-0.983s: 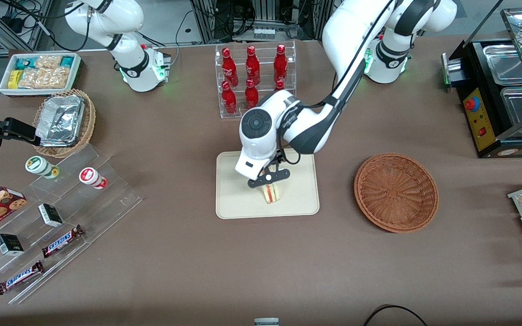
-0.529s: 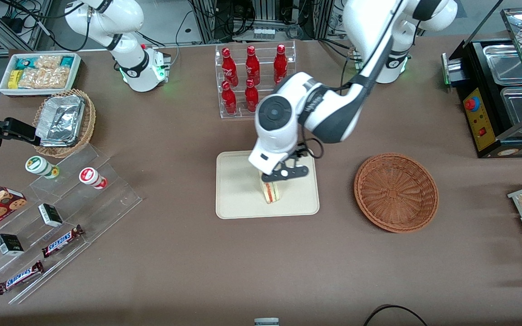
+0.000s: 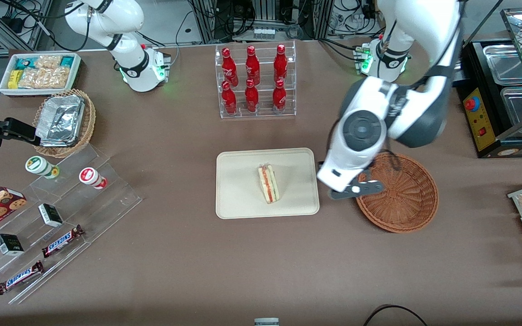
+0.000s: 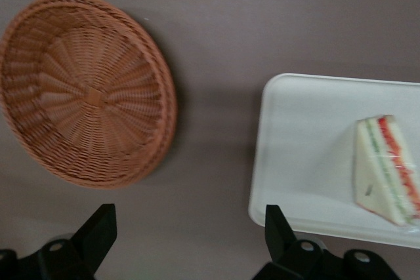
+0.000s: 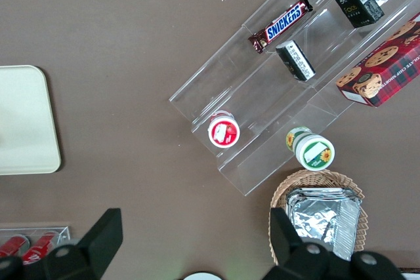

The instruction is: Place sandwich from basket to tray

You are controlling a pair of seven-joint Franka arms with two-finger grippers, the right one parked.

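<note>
The sandwich [image 3: 268, 183] is standing on its edge on the tray [image 3: 238, 181], near the middle, with its thin point aimed at the tray's edge nearest the front camera. The red and yellow-green filling stripes show clearly. In the left wrist view the sandwich [image 4: 387, 170] sits well inside the tray's [image 4: 308, 142] low rim, touching nothing else.

The gripper [image 3: 354, 190] hangs over the strip of table between the tray and the basket, right at the basket's rim and clear of the tray. Its fingers [image 4: 97, 231] are spread wide apart with nothing between them, just bare brown tabletop showing in the gap in the wrist view. The basket [image 4: 85, 90] has nothing in it, only the woven bottom showing.

The tray sits roughly mid-table, with the basket beside it toward the working arm's end. Farther from the front camera than the tray is a clear rack of red bottles [image 3: 254, 81]. Toward the parked arm's end there's a lighter wicker basket with foil containers [image 3: 61, 122], a white box of snack packets [image 3: 39, 72], and a stepped acrylic display [image 3: 61, 213] holding Snickers bars [image 3: 61, 241], small cartons and two little cups. A black warmer cabinet [image 3: 496, 95] stands at the working arm's end.
</note>
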